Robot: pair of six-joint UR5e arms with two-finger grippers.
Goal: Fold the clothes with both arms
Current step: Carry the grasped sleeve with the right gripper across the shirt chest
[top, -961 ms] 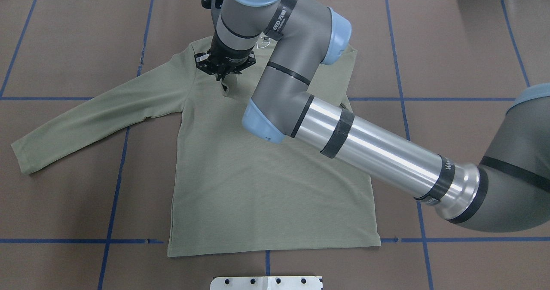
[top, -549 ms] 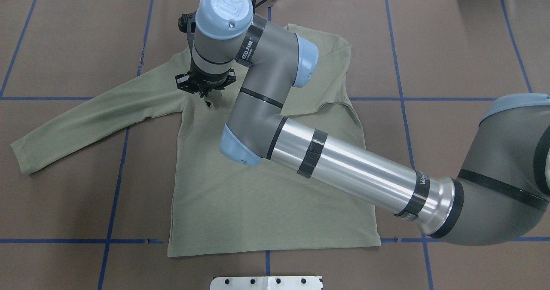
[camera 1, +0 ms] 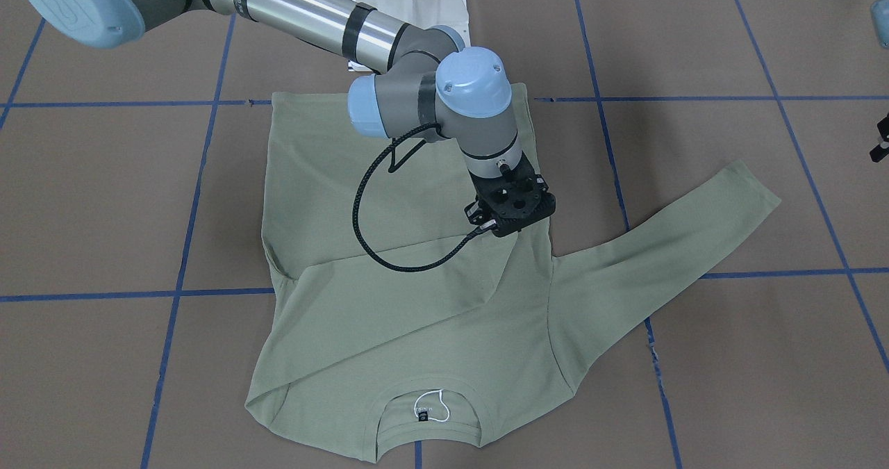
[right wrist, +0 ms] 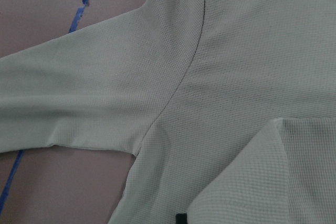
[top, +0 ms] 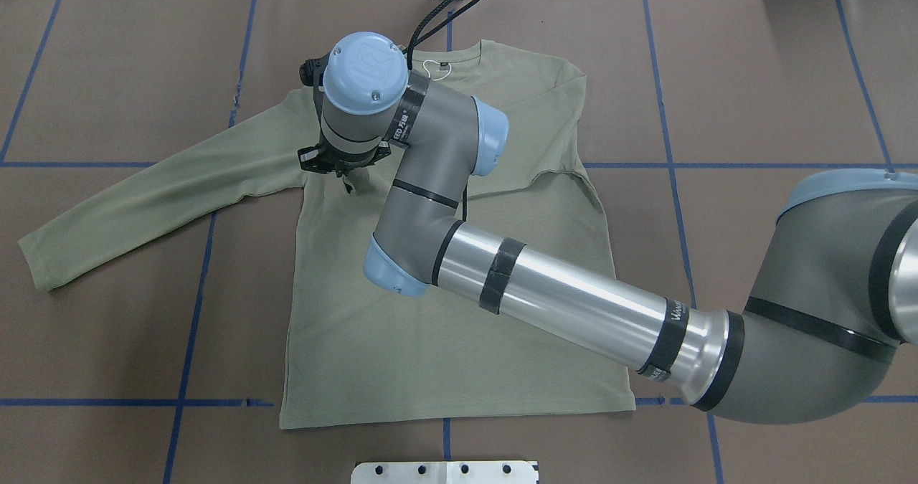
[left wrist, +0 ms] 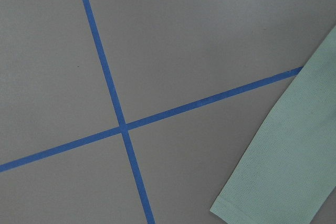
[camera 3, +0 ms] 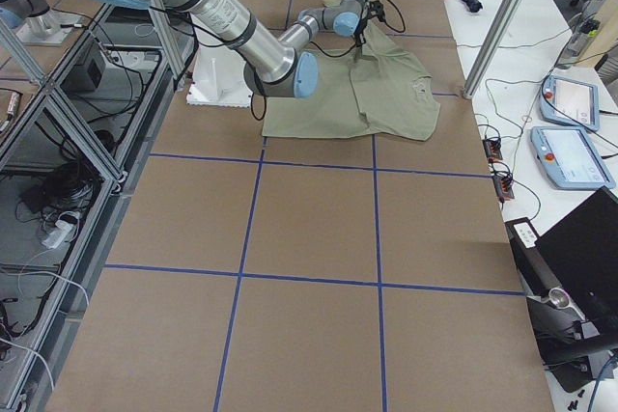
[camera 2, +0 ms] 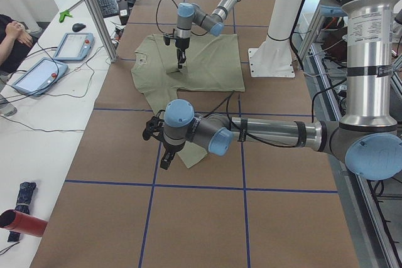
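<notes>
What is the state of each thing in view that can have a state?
shirt, flat on the table, hem toward the robot, partly folded.
folded sleeve, laid across the chest, its end raised at the right tool.
other sleeve, spread out flat, not yet folded.
right tool, shut on the folded sleeve's end.
left tool, by the other sleeve's end; open or shut cannot be told.

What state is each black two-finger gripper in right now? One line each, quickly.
Left gripper: cannot be told.
Right gripper: apparently closed on the folded-over sleeve of the pale sage-green knit shirt.
</notes>
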